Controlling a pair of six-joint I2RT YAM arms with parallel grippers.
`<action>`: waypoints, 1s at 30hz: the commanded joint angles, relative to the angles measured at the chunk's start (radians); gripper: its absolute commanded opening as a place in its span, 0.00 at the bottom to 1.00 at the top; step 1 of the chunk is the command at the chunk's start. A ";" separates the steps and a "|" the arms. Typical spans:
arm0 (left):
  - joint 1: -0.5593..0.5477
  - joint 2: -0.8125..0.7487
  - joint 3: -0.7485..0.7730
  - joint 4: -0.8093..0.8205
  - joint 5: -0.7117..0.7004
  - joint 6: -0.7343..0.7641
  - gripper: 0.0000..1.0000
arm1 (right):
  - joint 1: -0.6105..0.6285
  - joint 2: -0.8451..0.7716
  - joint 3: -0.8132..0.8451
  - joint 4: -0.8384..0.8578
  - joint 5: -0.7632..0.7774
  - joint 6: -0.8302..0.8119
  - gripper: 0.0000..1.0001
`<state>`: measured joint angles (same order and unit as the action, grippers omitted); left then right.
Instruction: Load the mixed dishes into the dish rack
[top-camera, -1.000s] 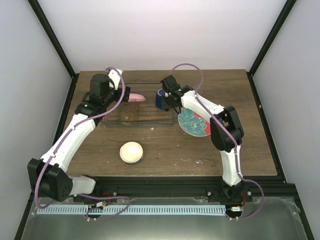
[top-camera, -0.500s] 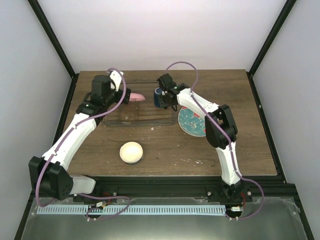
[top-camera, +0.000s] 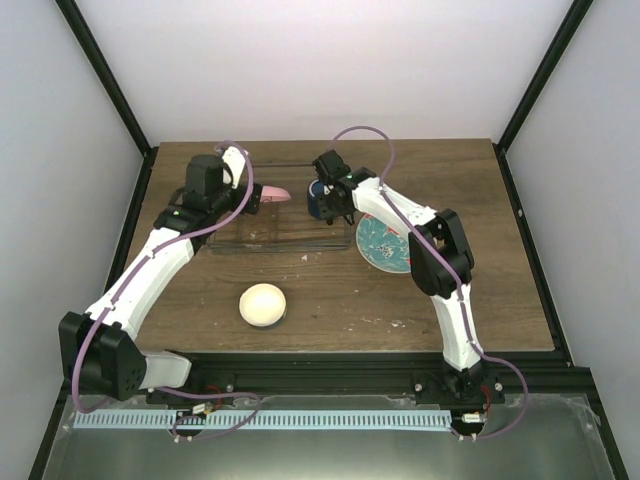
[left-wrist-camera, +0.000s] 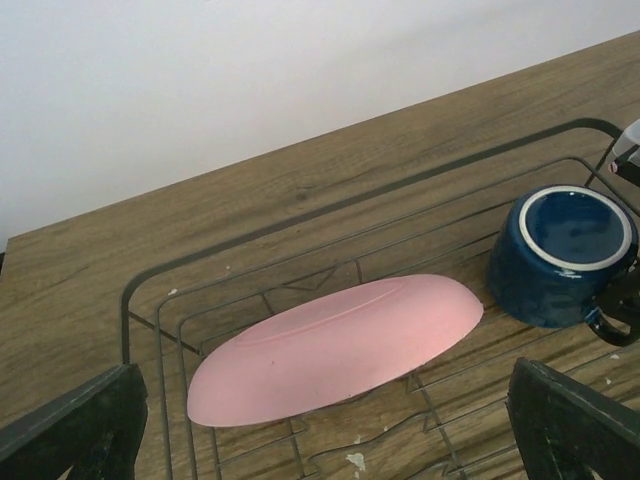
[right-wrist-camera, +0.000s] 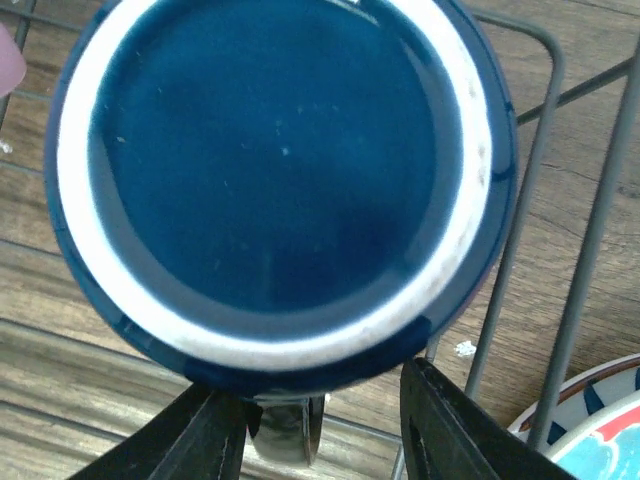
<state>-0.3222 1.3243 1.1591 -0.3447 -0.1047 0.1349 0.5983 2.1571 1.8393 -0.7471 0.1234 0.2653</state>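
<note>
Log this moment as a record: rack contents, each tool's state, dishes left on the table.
in dish rack: pink plate, lying tilted; dark blue mug, base up
left tool: open, well above the pink plate
right tool: fingers either side of the mug's handle; grip unclear
on table: cream bowl, near the front; red and teal flowered plate, just right of the rack

A brown wooden table (top-camera: 500, 300) sits between plain white walls (top-camera: 320, 70).

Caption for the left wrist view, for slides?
Left wrist view: pink plate resting in the wire dish rack, base-up dark blue mug beside it on the right.
</note>
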 joint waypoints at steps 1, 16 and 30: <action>0.000 -0.013 0.005 -0.021 0.024 -0.005 1.00 | 0.000 -0.049 0.027 -0.066 -0.009 -0.012 0.45; -0.005 -0.195 -0.078 -0.383 0.116 -0.129 1.00 | 0.001 -0.232 0.012 -0.186 -0.080 -0.033 0.57; -0.105 -0.038 0.046 -0.895 0.198 -0.336 1.00 | 0.001 -0.162 0.209 -0.314 -0.026 -0.024 0.57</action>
<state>-0.4137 1.2270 1.1587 -1.0695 0.0547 -0.1097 0.5991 1.9625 1.9308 -1.0061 0.0772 0.2401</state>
